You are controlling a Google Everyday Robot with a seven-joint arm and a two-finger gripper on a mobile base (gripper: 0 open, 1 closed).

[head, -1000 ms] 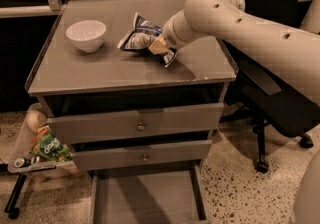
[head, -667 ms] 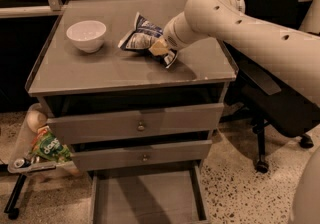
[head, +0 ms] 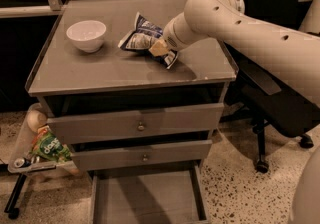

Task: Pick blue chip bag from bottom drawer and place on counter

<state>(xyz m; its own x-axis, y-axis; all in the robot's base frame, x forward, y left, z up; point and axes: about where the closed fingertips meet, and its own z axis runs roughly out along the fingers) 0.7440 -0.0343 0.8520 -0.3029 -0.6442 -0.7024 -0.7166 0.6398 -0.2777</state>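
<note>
The blue chip bag (head: 139, 38) lies crumpled on the counter (head: 100, 70), right of centre toward the back. My gripper (head: 161, 49) is at the bag's right end, low over the counter and touching the bag; part of the bag shows just below it. My arm reaches in from the right. The bottom drawer (head: 145, 200) is pulled open at the foot of the cabinet, and its flat grey floor shows nothing in it.
A white bowl (head: 86, 34) stands on the counter at the back left. The two knobbed drawers (head: 141, 126) are shut. A green snack bag (head: 50, 148) sits on a low rack left of the cabinet. An office chair (head: 272, 98) stands to the right.
</note>
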